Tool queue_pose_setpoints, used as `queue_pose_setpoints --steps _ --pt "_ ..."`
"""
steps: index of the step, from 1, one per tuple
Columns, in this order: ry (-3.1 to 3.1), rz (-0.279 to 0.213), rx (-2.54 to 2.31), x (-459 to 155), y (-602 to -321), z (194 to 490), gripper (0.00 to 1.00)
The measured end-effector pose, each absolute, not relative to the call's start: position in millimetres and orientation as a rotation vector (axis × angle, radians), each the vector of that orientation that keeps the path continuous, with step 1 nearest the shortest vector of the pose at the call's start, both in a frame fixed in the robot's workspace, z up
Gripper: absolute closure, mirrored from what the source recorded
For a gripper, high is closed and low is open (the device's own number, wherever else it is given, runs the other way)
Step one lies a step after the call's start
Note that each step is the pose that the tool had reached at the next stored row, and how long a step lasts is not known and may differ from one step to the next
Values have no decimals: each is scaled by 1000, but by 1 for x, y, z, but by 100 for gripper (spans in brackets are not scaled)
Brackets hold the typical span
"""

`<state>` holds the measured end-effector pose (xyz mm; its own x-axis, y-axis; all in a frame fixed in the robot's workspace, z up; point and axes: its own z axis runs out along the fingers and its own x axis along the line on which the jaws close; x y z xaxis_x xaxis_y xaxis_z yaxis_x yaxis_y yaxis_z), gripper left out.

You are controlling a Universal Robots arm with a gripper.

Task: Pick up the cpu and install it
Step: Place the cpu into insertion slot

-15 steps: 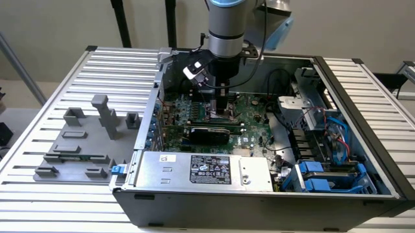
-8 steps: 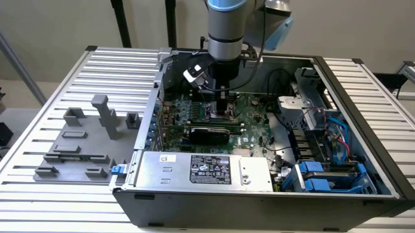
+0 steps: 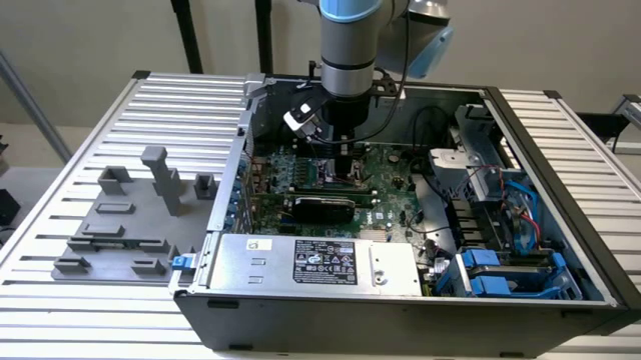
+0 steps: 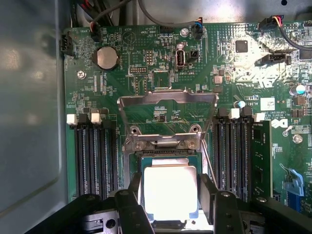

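The flat square silver-topped cpu (image 4: 170,192) lies at the grey metal-framed socket (image 4: 163,144); long black memory slots (image 4: 95,156) flank that socket.

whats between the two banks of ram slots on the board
In the wrist view, the cpu, shiny top up, lies at the socket between the ram slots, with the opened metal retention frame next to it.

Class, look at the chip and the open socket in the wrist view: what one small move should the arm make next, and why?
Probably a slow, straight descent of the hand, with no sideways shift. The cpu lies square over the socket, and the load plate is swung open, clear of it. Whether the cpu is fully seated cannot be told, so downward travel seems safest.
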<state>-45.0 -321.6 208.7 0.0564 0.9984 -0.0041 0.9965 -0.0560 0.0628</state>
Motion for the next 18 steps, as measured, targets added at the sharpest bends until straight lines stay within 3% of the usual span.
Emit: queue_pose_setpoints --steps 18 --pt "2089 53 2275 -45 -319 200 45"
